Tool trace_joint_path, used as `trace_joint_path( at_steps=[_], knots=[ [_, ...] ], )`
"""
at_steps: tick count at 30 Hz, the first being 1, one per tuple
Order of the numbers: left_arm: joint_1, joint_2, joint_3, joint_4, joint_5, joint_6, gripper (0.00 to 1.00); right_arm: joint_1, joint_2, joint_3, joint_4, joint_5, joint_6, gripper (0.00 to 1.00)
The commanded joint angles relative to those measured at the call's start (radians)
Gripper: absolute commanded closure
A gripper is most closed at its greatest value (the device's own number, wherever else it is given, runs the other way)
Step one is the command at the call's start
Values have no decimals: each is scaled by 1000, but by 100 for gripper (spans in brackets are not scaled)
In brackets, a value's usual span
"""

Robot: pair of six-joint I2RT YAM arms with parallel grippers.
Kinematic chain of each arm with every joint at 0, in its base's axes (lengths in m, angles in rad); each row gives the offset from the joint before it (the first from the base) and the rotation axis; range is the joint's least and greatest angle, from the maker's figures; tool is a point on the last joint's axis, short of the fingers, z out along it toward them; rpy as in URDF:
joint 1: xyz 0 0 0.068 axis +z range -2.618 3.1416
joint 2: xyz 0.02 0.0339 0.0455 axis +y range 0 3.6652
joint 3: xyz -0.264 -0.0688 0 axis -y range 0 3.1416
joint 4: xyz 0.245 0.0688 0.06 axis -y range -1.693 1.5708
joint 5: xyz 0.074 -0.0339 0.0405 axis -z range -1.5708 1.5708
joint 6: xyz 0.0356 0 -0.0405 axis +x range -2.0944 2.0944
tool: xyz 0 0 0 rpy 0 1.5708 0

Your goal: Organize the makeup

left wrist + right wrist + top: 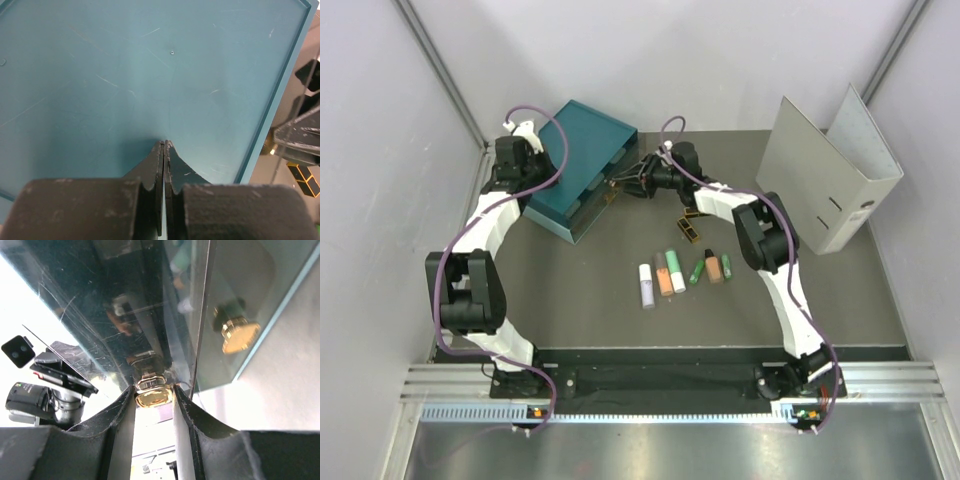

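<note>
Several makeup items lie in a row on the table: a white tube (646, 285), a peach-orange tube (664, 276), a pale green tube (676, 270), a bright green tube (697, 270) and a small brown-orange bottle (713, 267). A flat black-and-gold case (692, 230) lies behind them and also shows in the left wrist view (304, 178). My right gripper (632, 183) (154, 392) is shut on a gold drawer knob (154, 397) of the teal drawer box (582, 160). My left gripper (532, 160) (164, 143) is shut and empty, with its tips against the box top (150, 75).
A large grey binder (830, 175) stands open at the back right. A second gold knob (240, 335) sits on the neighbouring clear drawer. Grey walls close in the table on the left, back and right.
</note>
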Motion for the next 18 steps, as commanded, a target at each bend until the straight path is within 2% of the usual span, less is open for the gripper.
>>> trace_joint_path(
  at_steps=[1, 15, 18],
  knots=[
    [-2, 28, -27, -58, -2, -11, 100, -33, -103, -59, -105, -33, -72, 100],
    [0, 25, -39, -78, -6, -6, 100, -61, -251, -231, -168, -71, -167, 100],
    [-2, 21, -46, -80, -8, 0, 100, -62, -287, -268, -227, -64, -228, 100]
  ],
)
